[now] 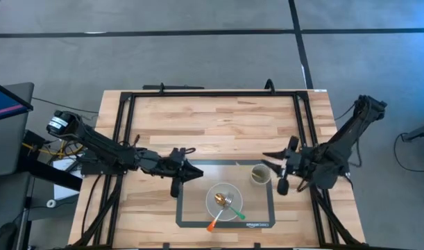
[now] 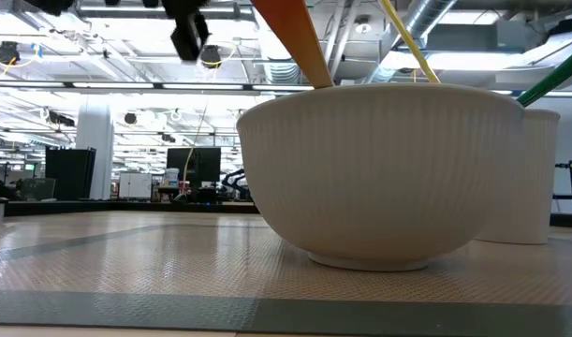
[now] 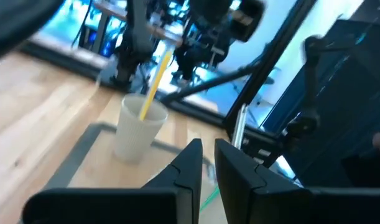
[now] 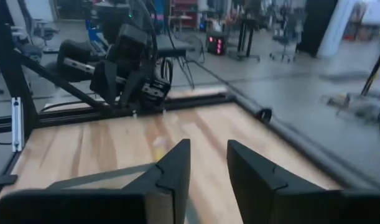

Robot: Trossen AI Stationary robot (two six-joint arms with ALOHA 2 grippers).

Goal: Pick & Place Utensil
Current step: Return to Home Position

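A white ribbed bowl (image 1: 212, 195) (image 2: 388, 178) stands on a grey mat (image 1: 191, 214). An orange-handled utensil (image 1: 213, 225) (image 2: 300, 42) and a green-handled one (image 1: 237, 214) (image 2: 552, 80) lean on its rim. Right of it and farther back stands a pale cup (image 1: 260, 174) (image 3: 137, 134) (image 2: 538, 178), with a yellow utensil (image 3: 153, 81) (image 2: 407, 42) upright inside it. My left gripper (image 1: 198, 171) (image 3: 208, 158) hovers left of the cup, at the mat's far left corner. It is empty, with a narrow gap between the fingers. My right gripper (image 1: 267, 161) (image 4: 208, 158) hovers just right of the cup, open and empty.
A black frame rail (image 1: 212, 93) runs around the wooden table (image 1: 218, 125). The bare wood beyond the mat's far edge has free room. Both arms reach in from the sides toward the mat. The room behind the table holds desks and screens.
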